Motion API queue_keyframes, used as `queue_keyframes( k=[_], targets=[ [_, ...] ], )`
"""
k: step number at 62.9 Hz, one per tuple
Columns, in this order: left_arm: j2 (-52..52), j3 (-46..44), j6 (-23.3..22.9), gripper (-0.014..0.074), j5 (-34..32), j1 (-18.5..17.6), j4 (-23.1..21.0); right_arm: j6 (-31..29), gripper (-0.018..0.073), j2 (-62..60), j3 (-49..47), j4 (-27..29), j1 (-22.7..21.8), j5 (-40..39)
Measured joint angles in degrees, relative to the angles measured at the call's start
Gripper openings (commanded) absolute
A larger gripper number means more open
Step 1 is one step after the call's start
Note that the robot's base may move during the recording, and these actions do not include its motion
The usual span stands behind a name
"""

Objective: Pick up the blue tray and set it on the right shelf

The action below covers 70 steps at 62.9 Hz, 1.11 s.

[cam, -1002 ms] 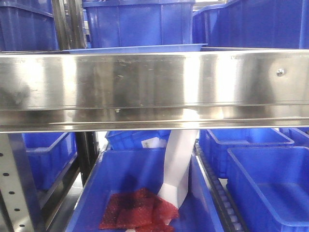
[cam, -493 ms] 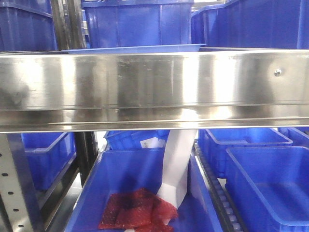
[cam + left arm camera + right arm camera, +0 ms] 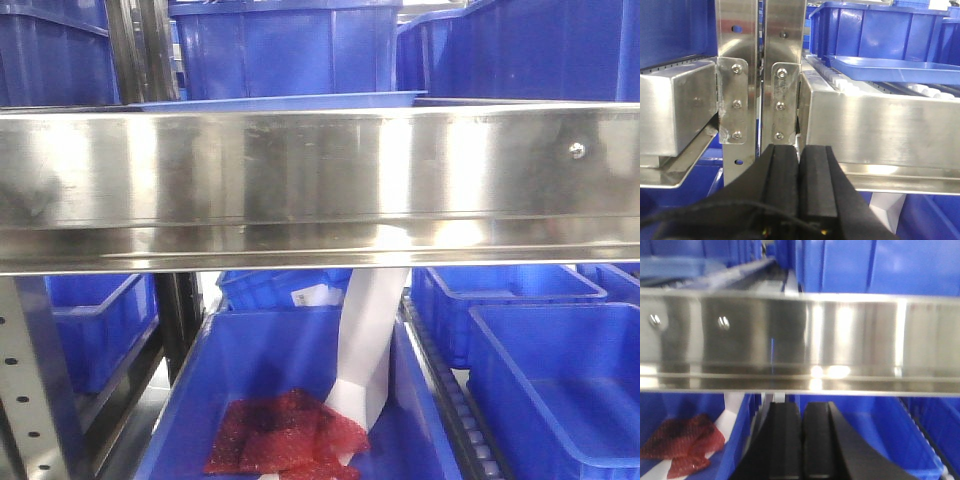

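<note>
So the blue tray [image 3: 900, 69] is already sitting flat on the right shelf [image 3: 320, 185]; both claws, left [image 3: 799, 187] and right [image 3: 802, 440], are hanging pressed together, empty, below the rail.

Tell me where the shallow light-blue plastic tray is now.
The shallow light-blue plastic tray lies on the shelf rollers behind the shiny steel front rail, upper right in the left wrist view.

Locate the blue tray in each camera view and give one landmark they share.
Front view: blue tray, thin edge above the steel rail, top centre.
Left wrist: upper right, on the rollers behind the rail.
Right wrist: blurred pale-blue edge at upper left, probably it.
Shared landmark: the steel rail.
</note>
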Motion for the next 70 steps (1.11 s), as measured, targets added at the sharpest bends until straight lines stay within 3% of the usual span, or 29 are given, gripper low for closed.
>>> queue_keyframes(
  k=[70],
  targets=[
    [0.0, 0.0, 0.0, -0.0048, 0.0, 0.0, 0.0, 0.1, 0.0055, -0.1, 0.1, 0.2, -0.3, -2.9]
  ],
)
